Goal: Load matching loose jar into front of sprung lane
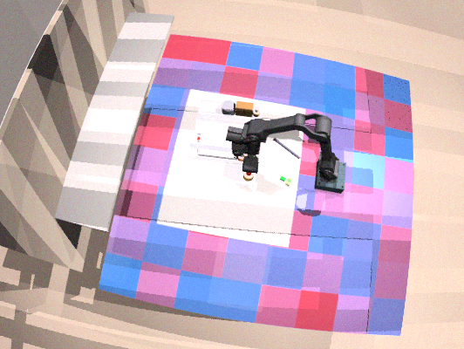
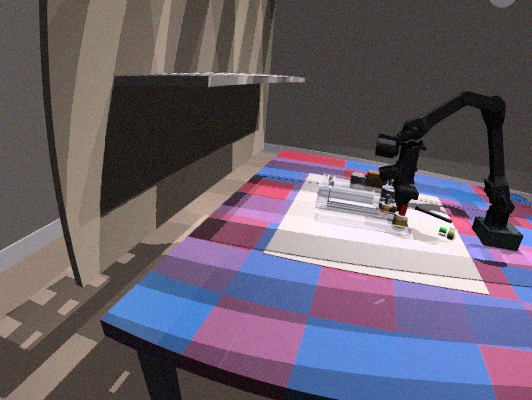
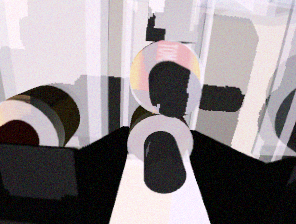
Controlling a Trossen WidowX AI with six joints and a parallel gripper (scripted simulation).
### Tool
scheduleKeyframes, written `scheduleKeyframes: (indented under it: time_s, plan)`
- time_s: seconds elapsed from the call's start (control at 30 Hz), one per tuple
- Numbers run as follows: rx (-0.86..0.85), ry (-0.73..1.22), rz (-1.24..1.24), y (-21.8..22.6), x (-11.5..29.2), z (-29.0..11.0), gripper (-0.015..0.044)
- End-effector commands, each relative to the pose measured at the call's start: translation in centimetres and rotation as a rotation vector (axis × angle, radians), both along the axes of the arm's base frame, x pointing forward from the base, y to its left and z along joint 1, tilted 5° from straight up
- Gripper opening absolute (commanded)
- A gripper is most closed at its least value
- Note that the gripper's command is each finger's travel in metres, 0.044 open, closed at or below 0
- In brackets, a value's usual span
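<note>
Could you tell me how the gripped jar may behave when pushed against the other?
The held jar looks rigid and round, so it likely won't squash but might twist. Against the round lane jar, contact could slide sideways.

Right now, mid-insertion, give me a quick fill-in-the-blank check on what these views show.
1. The gripper is shut on a ____.
2. The arm's base stands on the checkered cloth, beside the ____ mat.
3. Near the base lies a small block coloured ____.
4. In the wrist view a second jar stands ____ the held one, in the lane.

Missing words: jar; white; green; beyond
</note>
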State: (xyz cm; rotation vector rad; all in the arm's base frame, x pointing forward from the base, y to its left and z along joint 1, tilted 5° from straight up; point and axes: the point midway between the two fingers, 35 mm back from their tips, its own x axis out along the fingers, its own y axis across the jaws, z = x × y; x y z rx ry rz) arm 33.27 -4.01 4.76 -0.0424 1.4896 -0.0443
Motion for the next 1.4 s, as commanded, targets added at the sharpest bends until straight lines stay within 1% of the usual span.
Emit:
scheduleKeyframes:
  time_s: [0.0,1.3,1.37]
  plan:
    - [0.001,-0.011,0.0,0.0,0.15,0.06,0.0]
    - [0.001,-0.01,0.0,0.0,-0.63,-0.07,0.0]
    - [0.001,-0.01,0.0,0.0,-0.6,-0.09,0.0052]
